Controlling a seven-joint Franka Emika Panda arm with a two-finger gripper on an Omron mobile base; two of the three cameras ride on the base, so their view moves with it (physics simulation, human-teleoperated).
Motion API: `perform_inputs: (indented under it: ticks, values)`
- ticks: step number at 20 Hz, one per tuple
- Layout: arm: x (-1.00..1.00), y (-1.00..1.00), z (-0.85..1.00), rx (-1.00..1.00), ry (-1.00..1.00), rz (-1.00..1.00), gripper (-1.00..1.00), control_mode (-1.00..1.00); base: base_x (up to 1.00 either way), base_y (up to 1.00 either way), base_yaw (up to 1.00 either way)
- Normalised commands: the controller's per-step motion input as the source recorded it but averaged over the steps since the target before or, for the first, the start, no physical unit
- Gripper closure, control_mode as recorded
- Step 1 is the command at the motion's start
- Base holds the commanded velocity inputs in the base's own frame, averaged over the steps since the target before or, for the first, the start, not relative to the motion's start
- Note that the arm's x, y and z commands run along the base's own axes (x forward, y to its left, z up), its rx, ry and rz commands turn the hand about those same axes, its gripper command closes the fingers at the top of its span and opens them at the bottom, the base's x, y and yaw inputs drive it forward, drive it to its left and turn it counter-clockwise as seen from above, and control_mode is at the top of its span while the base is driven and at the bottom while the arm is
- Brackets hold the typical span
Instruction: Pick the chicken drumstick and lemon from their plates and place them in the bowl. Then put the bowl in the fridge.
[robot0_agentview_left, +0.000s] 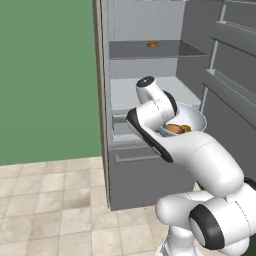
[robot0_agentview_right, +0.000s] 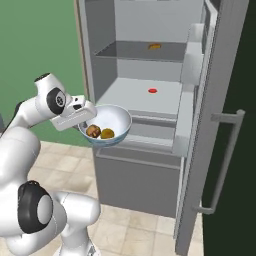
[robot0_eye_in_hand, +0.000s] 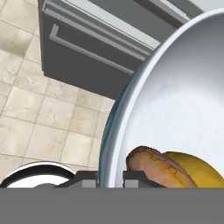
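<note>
**Loaded bowl held at the open fridge**

The gripper (robot0_agentview_right: 84, 123) has its jaws pinched narrow on the left rim of the bowl (robot0_agentview_right: 116, 120), carrying it in the air at centre-left of the right base view. Inside lie the chicken drumstick (robot0_agentview_right: 92, 131) and, touching it on the right, the lemon (robot0_agentview_right: 107, 133). The fridge (robot0_agentview_right: 150, 150) stands open just beyond, its pale middle shelf (robot0_agentview_right: 135, 95) up and to the right of the bowl in the frame. In my judgement the bowl must travel away from the jaws, onto that shelf, staying level
</note>
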Motion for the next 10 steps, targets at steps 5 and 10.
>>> perform_inputs:
  ticks: [5,10]
  values:
    - [0.00,0.00,0.00,0.00,0.00,0.00,1.00,1.00,0.58,-0.33,0.00]
    - [0.00,0.00,0.00,0.00,0.00,0.00,1.00,1.00,0.55,-0.34,0.00]
